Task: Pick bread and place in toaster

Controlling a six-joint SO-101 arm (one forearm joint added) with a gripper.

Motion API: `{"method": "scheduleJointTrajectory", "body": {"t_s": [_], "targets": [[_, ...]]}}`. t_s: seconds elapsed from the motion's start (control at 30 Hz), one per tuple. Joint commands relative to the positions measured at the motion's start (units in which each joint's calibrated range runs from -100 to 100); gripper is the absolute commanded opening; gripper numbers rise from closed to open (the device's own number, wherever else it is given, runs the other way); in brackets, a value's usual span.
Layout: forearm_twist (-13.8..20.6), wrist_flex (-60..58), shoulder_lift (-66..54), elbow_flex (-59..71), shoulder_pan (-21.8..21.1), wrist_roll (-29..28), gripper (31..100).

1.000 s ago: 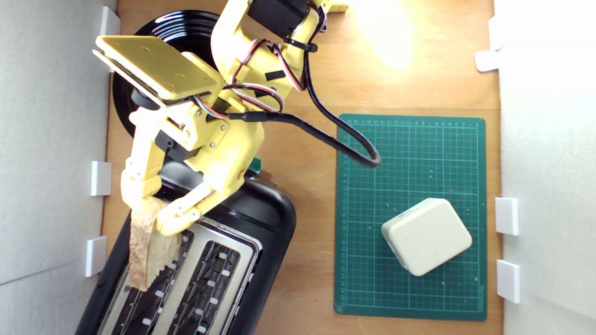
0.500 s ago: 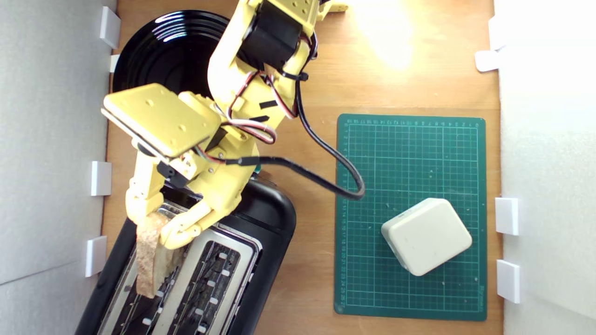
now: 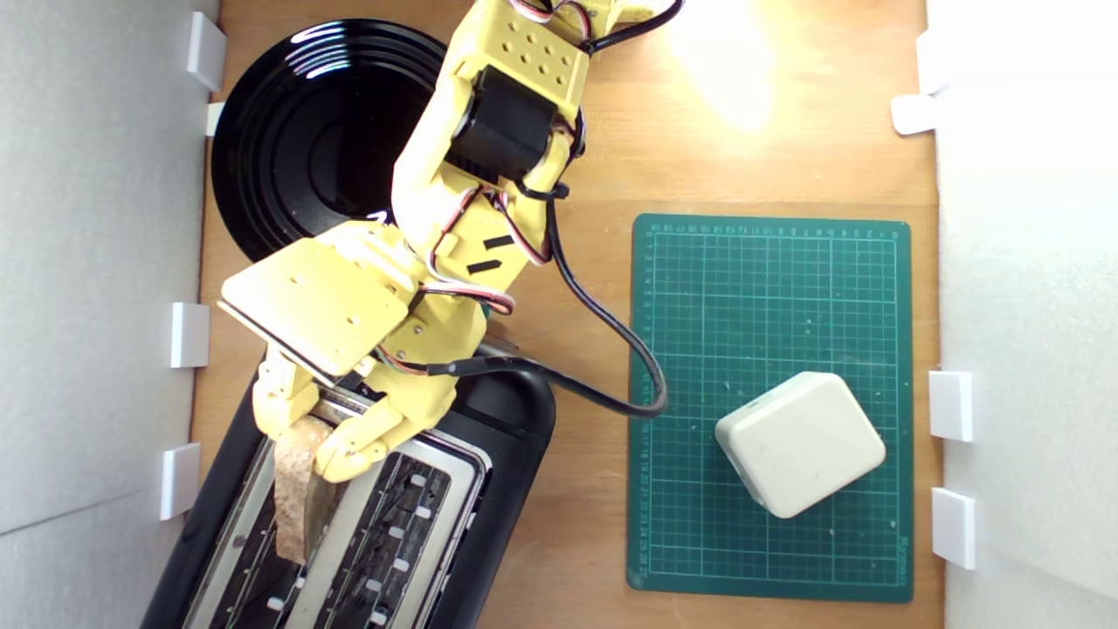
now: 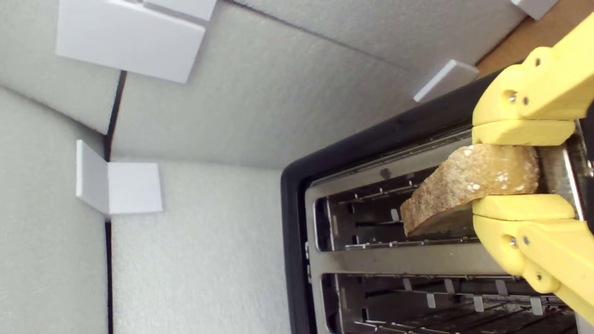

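Gripper [image 4: 522, 169] is clamped on the bread slice [image 4: 464, 183], both yellow fingers [image 4: 524, 132] pinching its thick end across the faces, crust edge up. In the wrist view the free end of the slice sits over, and looks partly inside, the toaster [image 3: 489, 419] slot nearer the foam wall; how deep is not readable. In the exterior view the slice [image 3: 295, 498] runs along the slot on the exterior view's left, the second slot beside it has nothing in it.

Judgement: insertion step, task mostly done bar the drop.
- Keep the slice parallel to the slot walls; any yaw and the crust catches the wire guides.
- Lower straight down until the fingertips are near the silver top plate [image 4: 399, 264], then release. Fingers look wider than the slot, so don't drive them in.
- Open only slightly; the slice should fall under its own weight.
- Risk: wedge shape may tip and jam on the guide wires if released tilted.

Black plate [image 3: 297, 131] is well apart from the green cutting mat [image 3: 769, 288] and the cream block [image 3: 799, 444] on it, no interference.
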Motion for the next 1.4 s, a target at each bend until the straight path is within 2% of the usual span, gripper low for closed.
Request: {"method": "scheduleJointTrajectory", "body": {"t_s": [0.0,0.37,0.53,0.67,0.87,1.0,1.2,1.23,1.37], "targets": [[-0.4,-2.0,-1.1,-3.0,0.4,0.0,58.6],[-0.5,-2.0,-1.0,-2.9,0.3,0.1,60.6],[-0.5,-2.0,-1.1,-2.9,0.4,0.4,74.3],[-0.5,-2.0,-1.4,-2.9,0.4,0.4,79.5],[-0.5,-4.1,-3.3,-3.0,0.1,0.5,79.4],[-0.5,-8.7,-9.6,-3.0,-0.1,0.6,79.2],[-0.6,-9.0,-17.9,-2.6,-0.5,1.2,79.1],[-1.5,-9.0,-19.4,-2.6,-0.5,1.6,79.1],[-9.2,-8.8,-24.9,-2.0,-0.5,1.4,79.1]]}}
